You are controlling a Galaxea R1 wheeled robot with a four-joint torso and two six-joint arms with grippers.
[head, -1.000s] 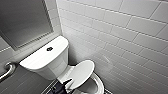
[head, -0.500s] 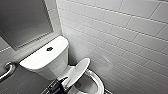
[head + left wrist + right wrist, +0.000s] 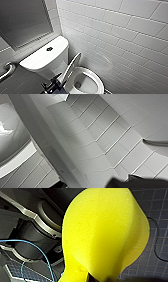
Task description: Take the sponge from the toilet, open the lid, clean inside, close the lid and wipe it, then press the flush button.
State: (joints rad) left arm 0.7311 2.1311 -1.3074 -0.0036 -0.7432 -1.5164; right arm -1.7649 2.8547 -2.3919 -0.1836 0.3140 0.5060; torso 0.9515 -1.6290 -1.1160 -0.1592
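Standing half-open, lid [image 3: 71,66] touches left pincer [image 3: 56,81]; right pincer [image 3: 98,278] grips sponge [image 3: 102,233]

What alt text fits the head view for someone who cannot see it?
The white lid stands tilted, partly open above the toilet bowl, with the robot's dark left gripper at its lower end. Behind it, the tank top bears a small dark flush button, against a white tiled wall.

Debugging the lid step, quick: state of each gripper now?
Left gripper: at the raised lid's lower edge; open.
Right gripper: closed on the sponge.
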